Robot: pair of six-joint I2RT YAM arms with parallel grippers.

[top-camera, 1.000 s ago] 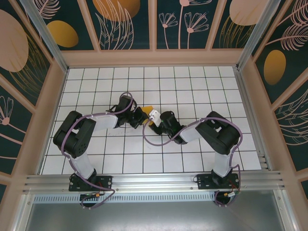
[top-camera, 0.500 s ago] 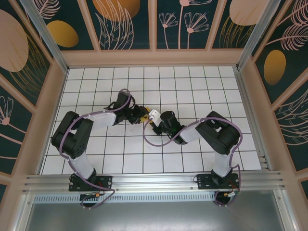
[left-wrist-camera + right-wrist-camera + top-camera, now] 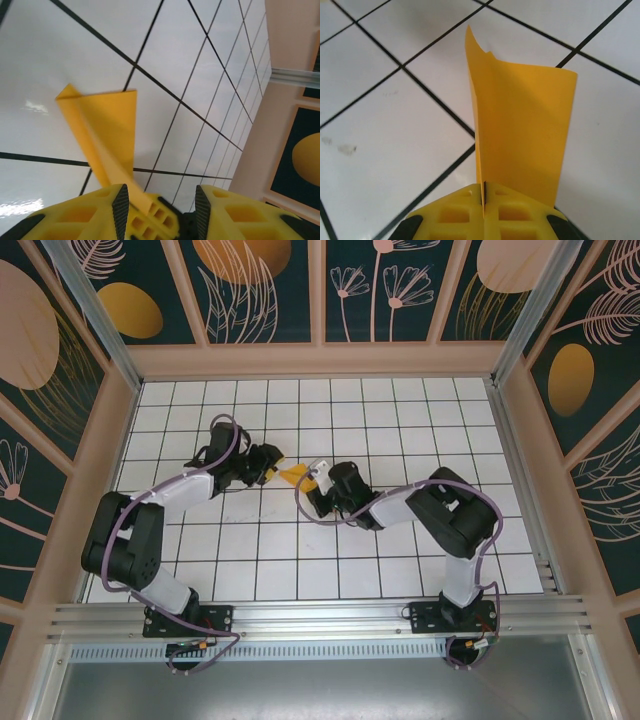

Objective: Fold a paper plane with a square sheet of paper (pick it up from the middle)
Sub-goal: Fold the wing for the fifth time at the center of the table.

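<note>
Left tool (image 3: pixel 161 207): jaws apart, the paper (image 3: pixel 293 474) beyond them. The paper sits mid-table (image 3: pixel 400 410), held by the right tool only. Right tool (image 3: pixel 483 200): pads together, clamped on the paper's edge. I'd hold right firm and regrip left only with the layers aligned. The wrist views show the gap and the pinch. The top view shows the paper's place.

**Hidden ends and cut fingers**

The near edge of the folded orange-yellow sheet of paper (image 3: pixel 520 130) disappears into the closed seam of the right gripper (image 3: pixel 483 194), whose yellow lattice fingers (image 3: pixel 520 215) are cut by the lower picture edge. Between the parted jaws of the left gripper (image 3: pixel 161 196) there is nothing; the sheet is beyond them. It touches neither pad. From above, its folds are too small to read.
</note>
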